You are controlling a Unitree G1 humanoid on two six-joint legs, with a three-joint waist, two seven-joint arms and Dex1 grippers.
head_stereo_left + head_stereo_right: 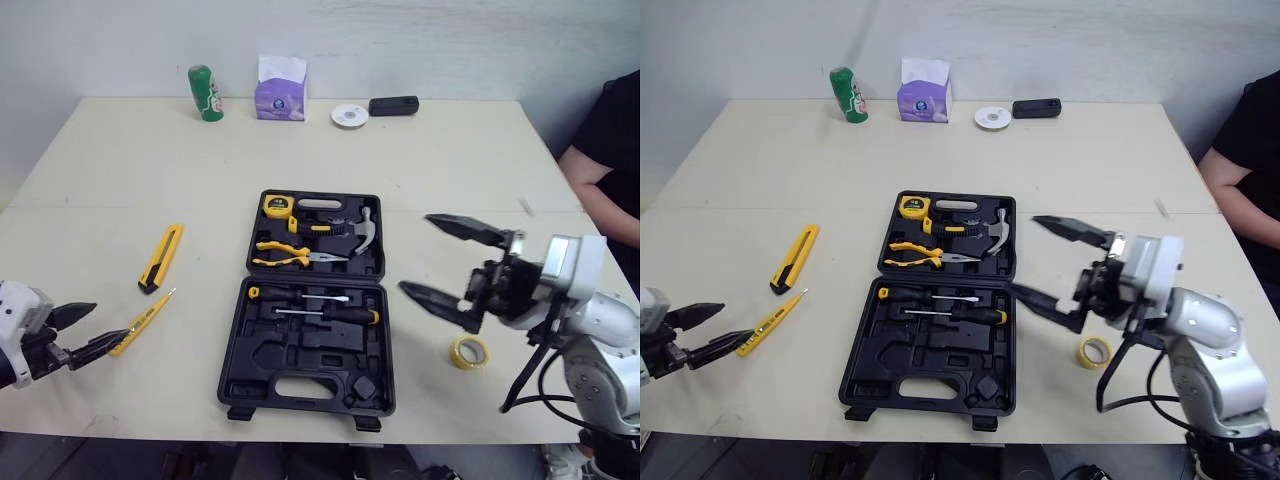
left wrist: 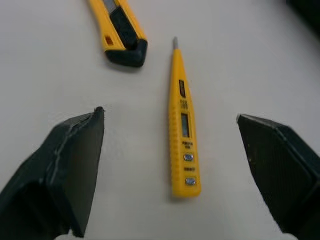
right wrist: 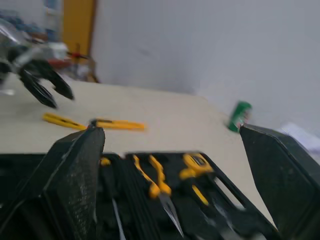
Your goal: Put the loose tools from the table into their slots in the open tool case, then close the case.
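The black tool case lies open at the table's middle, with a tape measure, hammer, pliers and screwdrivers in their slots. To its left a yellow utility knife and a yellow tester pen lie loose. A yellow tape roll lies to its right. My left gripper is open at the pen's near end, and the pen lies on the table beyond its fingertips. My right gripper hangs open and empty just right of the case.
Along the far edge stand a green can, a purple tissue box, a white round disc and a black device. A person in black sits at the right side.
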